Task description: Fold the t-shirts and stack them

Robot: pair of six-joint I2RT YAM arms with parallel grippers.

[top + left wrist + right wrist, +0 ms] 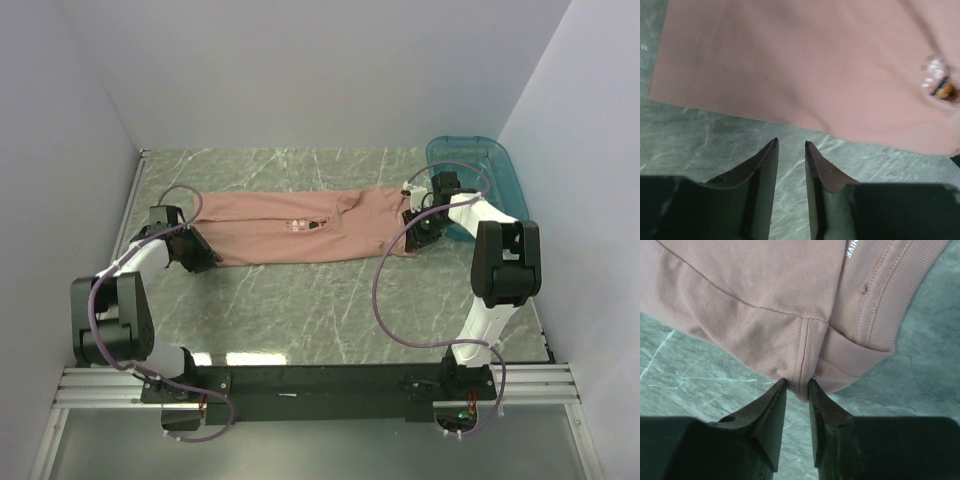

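Note:
A salmon-pink t-shirt (300,228) lies folded into a long strip across the middle of the table, its small print (305,224) facing up. My left gripper (200,252) is at the strip's left end. In the left wrist view it (790,143) is open and empty over bare table, just short of the shirt's edge (790,75). My right gripper (413,226) is at the strip's right end. In the right wrist view it (797,382) is open, with a seamed corner of the shirt (805,375) lying between its fingertips.
A teal plastic bin (490,170) stands at the back right, just behind the right arm. The table (300,310) is green marble, walled at the left, back and right. The arm bases sit on a black rail (320,380) at the near edge.

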